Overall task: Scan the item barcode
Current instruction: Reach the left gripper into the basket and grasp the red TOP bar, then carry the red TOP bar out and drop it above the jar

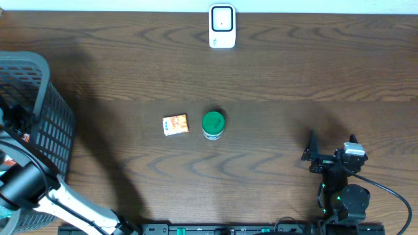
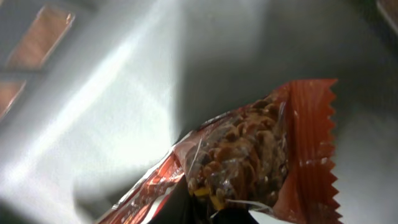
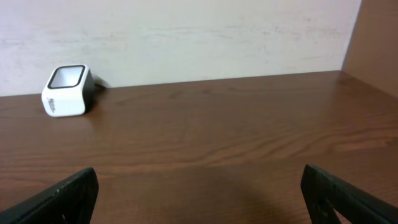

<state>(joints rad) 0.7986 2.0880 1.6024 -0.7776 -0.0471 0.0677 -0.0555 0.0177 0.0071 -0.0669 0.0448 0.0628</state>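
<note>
Crinkly zigzag-edged snack packet (image 2: 249,155) clamped in left gripper (image 2: 214,214), right gripper (image 3: 202,196) jaws wide apart, grained wood table (image 3: 217,124)

On one wooden table (image 1: 294,78): one barcode scanner (image 1: 222,26), one orange box (image 1: 175,125), one green-lidded jar (image 1: 213,125), one grey mesh basket (image 1: 39,111), one snack packet (image 2: 249,155). Two robot arms: the left arm (image 1: 32,186) and the right arm (image 1: 343,183).
</note>
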